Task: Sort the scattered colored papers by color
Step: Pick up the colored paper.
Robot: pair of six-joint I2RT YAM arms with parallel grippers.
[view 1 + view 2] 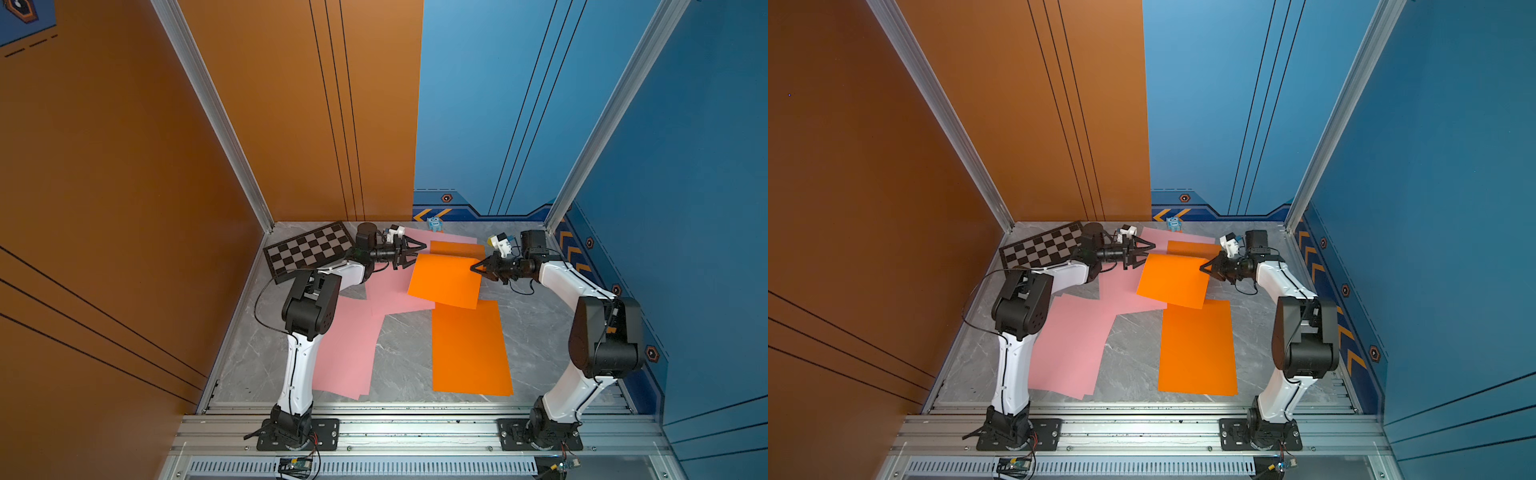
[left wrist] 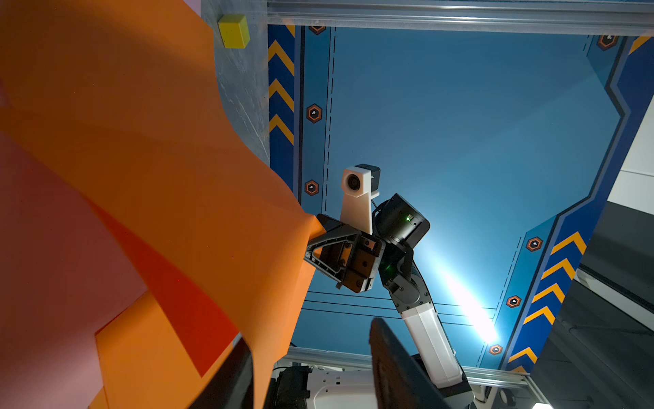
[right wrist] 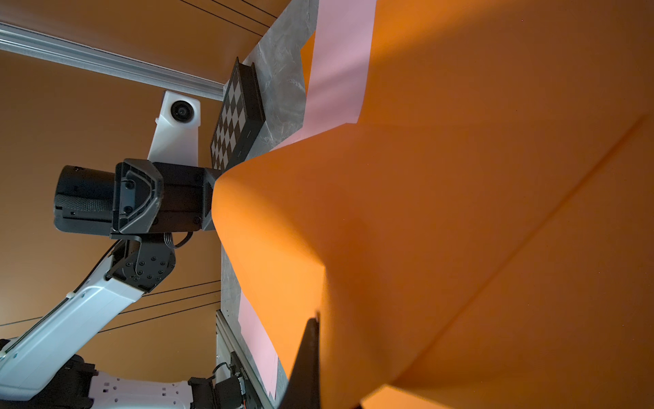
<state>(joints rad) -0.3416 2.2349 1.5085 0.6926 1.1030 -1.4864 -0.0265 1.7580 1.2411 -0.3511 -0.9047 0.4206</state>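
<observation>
Right jaws pressed together, pinching the raised orange sheet [image 1: 444,282] at its right edge near the back corner. The sheet hangs off the worktop [image 1: 403,353] over the middle-back area, bowed and curling in both wrist views. Left jaws spread at the sheet's opposite back corner, paper just beside one finger [image 2: 233,382], not clamped. Flat orange sheet [image 1: 469,349] lies toward the front edge, right of middle; another orange sheet [image 1: 457,248] peeks out near the back edge. Pink sheets [image 1: 345,353] overlap from the front-left toward the middle, one more pink sheet [image 1: 419,235] at the back edge. Checkered board [image 1: 309,249] in the back-left corner, yellow cube [image 2: 233,31] near the back edge, right of middle. Handling, judged: very light, floppy, likely slick sheet-on-sheet, creases easily. Best taken at an edge or corner, and two corners probably stop the sag before laying it on the flat orange one.
</observation>
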